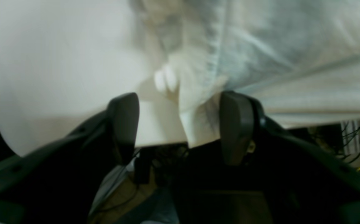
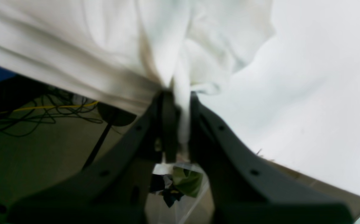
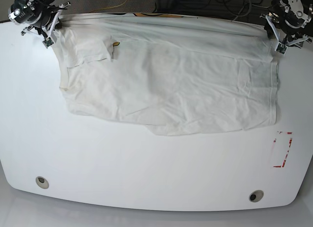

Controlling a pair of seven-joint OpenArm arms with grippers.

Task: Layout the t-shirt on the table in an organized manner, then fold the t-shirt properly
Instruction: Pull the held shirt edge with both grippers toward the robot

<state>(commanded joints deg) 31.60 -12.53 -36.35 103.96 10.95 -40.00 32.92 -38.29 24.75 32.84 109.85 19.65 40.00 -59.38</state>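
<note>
Across the far half of the table [image 3: 146, 178] lies the t-shirt [image 3: 171, 85], spread wide and wrinkled — its far edge hanging over the table's back rim. At one far corner the right gripper [image 2: 177, 124] pinches a bunched fold; the left gripper [image 1: 180, 124] stands apart around the other corner's cloth.

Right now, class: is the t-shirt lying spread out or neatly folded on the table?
Mostly spread, not neatly folded. The t-shirt lies wrinkled across the table, its far edge doubled over, with the right gripper clamped on cloth.
</note>
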